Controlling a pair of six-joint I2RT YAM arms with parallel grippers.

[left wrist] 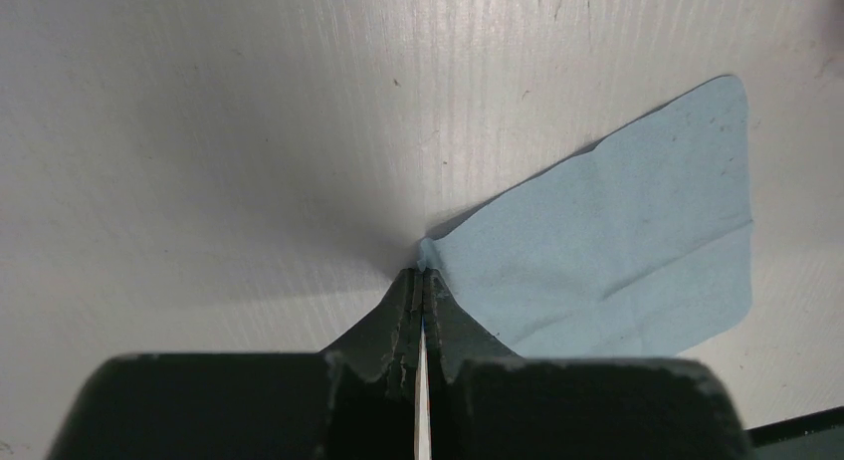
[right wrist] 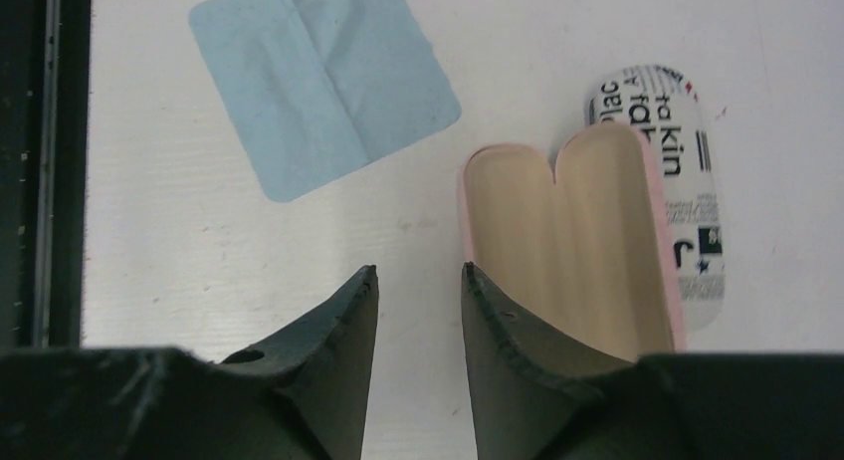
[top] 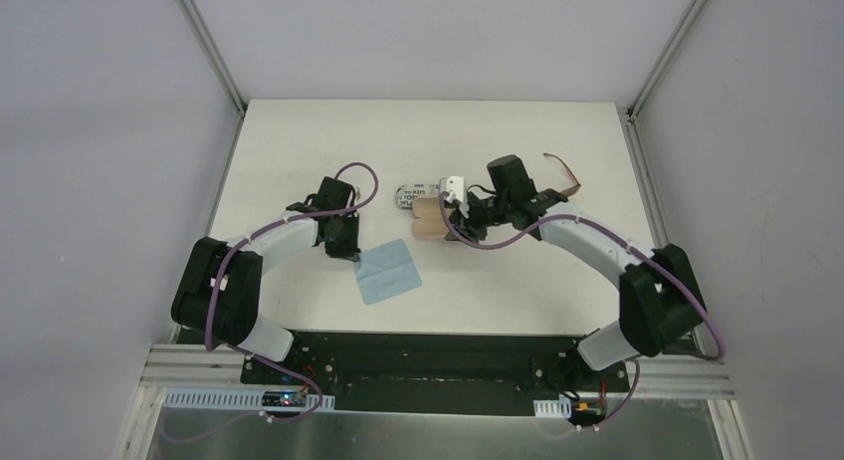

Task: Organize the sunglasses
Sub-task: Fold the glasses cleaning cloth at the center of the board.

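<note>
The brown-framed sunglasses (top: 571,178) lie at the far right of the white table (top: 299,141), just behind the right arm's wrist; only a thin curved brown frame shows, and whether they are folded cannot be told. In front of that wrist, the right gripper (right wrist: 418,281) hangs over bare tabletop with its dark, tapered fingers (right wrist: 348,321) spread and nothing between them. Just beside them lies the pink case (right wrist: 572,241), an oblong clamshell lying open, its smooth cream lining split by a centre crease into two rounded lobes. Touching its far side is the lettered case (right wrist: 677,181), an oblong with rounded ends printed in black type on white. In the top view a small white part of the right gripper shows above that case's right end. Toward the left lies the blue cloth (right wrist: 318,82), a soft pale square with rounded corners and a fold line across it. The left gripper (left wrist: 423,273) has its jaws pressed together on one corner of the cloth, which puckers up off the faintly ribbed table surface while the rest lies flat
</note>
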